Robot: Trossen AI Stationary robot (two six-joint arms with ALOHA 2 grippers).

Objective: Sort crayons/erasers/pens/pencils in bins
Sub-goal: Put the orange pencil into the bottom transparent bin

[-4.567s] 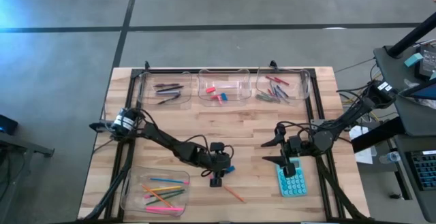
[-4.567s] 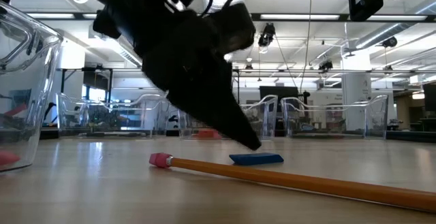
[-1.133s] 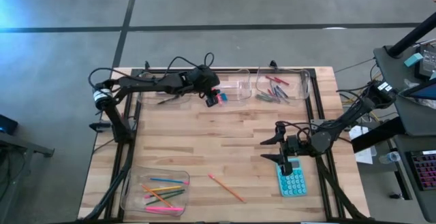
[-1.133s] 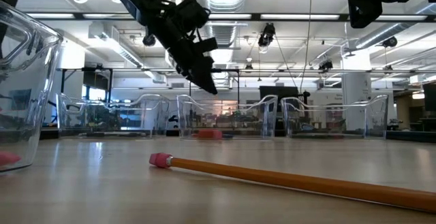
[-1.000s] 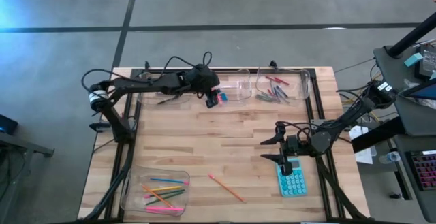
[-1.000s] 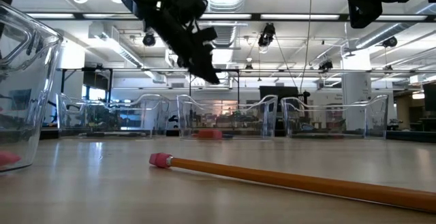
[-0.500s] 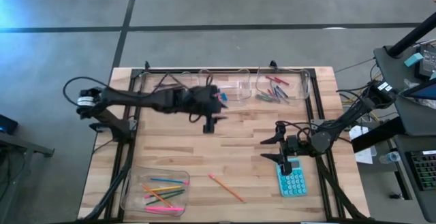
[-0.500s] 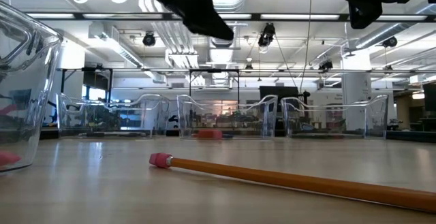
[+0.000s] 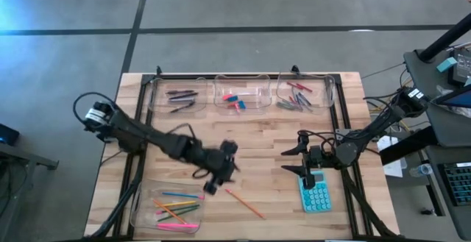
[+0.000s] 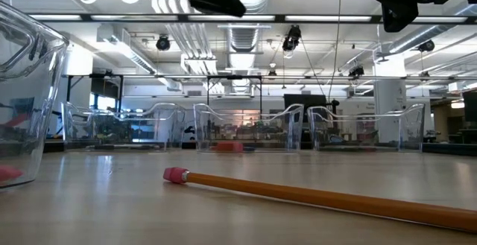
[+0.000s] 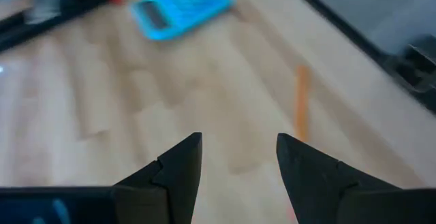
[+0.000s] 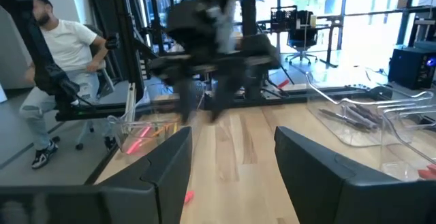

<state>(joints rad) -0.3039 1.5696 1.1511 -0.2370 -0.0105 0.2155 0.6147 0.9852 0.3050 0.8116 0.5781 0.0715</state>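
Observation:
An orange pencil (image 9: 243, 202) with a pink eraser tip (image 10: 175, 175) lies flat on the wooden table; it also shows in the left wrist view (image 11: 302, 105). My left gripper (image 9: 218, 174) hangs open and empty above the table just left of the pencil, its fingers (image 11: 178, 164) apart. My right gripper (image 9: 292, 162) waits open and empty at the right, beside the teal calculator (image 9: 315, 195). The erasers (image 9: 235, 101) lie in the middle far bin (image 9: 254, 89). The pens lie in the far left bin (image 9: 176, 95) and the crayons in the far right bin (image 9: 302, 95).
A clear bin (image 9: 169, 209) holding several bright pencils stands at the near left corner. The calculator lies flat near the right edge and shows in the left wrist view (image 11: 180, 6). A seated person (image 12: 58, 54) is beyond the table.
My left gripper has swung away from the far middle bin toward the table's near edge, and now stands over the table beside the orange pencil. The pencil and my right gripper have kept still.

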